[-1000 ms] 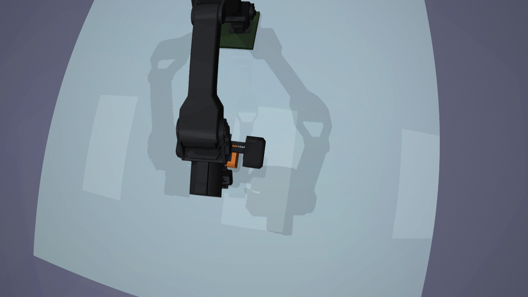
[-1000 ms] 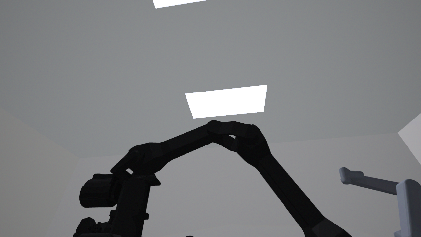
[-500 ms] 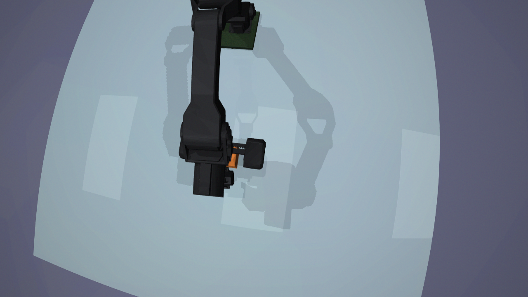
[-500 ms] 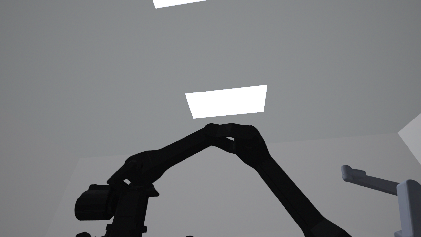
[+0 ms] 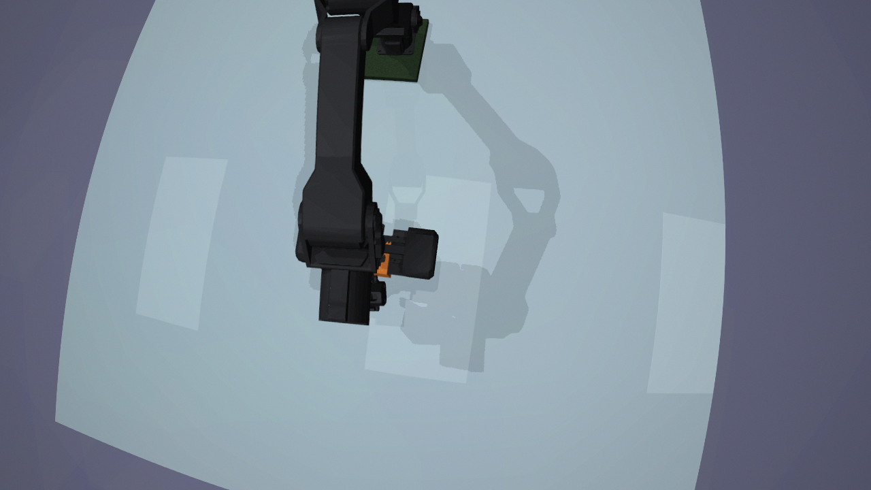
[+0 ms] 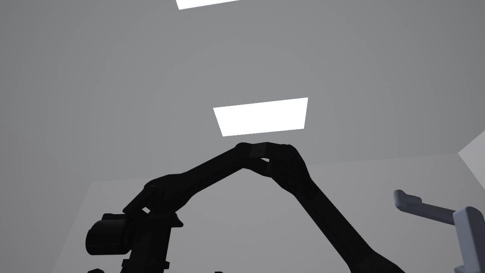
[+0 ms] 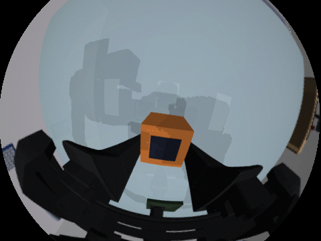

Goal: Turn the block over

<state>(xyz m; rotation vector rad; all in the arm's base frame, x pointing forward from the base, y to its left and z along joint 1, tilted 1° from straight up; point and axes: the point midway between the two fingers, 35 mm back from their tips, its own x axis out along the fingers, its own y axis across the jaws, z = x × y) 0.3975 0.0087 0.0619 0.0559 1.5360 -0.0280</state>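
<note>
An orange block [image 5: 384, 266] [image 7: 188, 144] shows a dark square mark on its upper side, which faces the wrist camera. My gripper [image 7: 164, 139] points down over it, with one black finger against each of two opposite sides; it is shut on the block. The arm hides most of the block in the top view. The block's underside is hidden, and I cannot tell whether it touches the table [image 5: 243, 378] [image 7: 207, 47]. The exterior view shows the arm but neither the block nor the fingertips.
The arm's base stands on a green plate [image 5: 392, 68] [image 7: 172, 205] at the table's back edge. A brown box-like object [image 7: 302, 117] shows beyond the table's right edge in the wrist view. A grey jointed arm-like thing [image 6: 468, 234] stands at the right in the exterior view.
</note>
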